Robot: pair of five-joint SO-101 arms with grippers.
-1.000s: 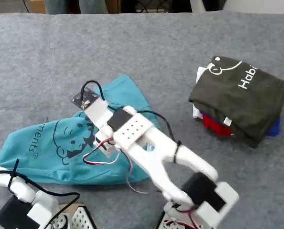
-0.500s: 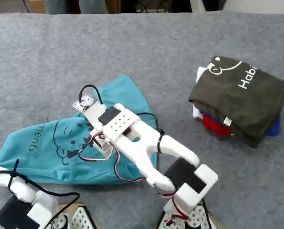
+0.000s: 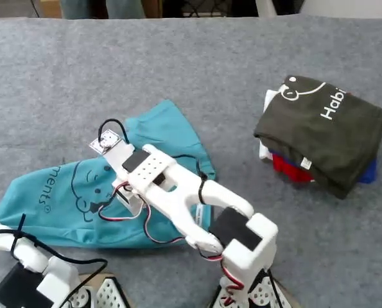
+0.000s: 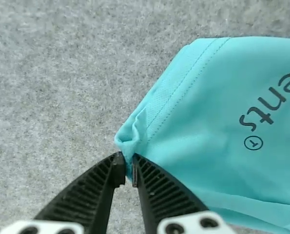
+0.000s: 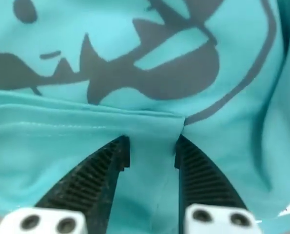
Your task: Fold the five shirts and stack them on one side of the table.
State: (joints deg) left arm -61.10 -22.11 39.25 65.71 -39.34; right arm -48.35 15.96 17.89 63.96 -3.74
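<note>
A teal shirt [image 3: 56, 205] with a dark cartoon print lies partly spread on the grey table at the front left. My right gripper [image 3: 128, 192] is down on its middle. In the right wrist view that gripper [image 5: 152, 144] is open, its fingertips pressed on the teal shirt [image 5: 135, 48] astride a fold edge. My left gripper [image 4: 126, 160] is shut on a bunched corner of the teal shirt [image 4: 222, 112], near the printed letters. A stack of folded shirts sits at the right, with a dark olive shirt [image 3: 322, 131] on top.
Red [image 3: 290, 168], blue [image 3: 368, 172] and white layers show under the olive shirt. The left arm's white base [image 3: 36, 269] stands at the front left corner. Bare grey table [image 3: 178, 64] stretches across the back and between shirt and stack.
My right arm has come down onto the teal shirt, its gripper turned slightly. The shirt and the stack have stayed put.
</note>
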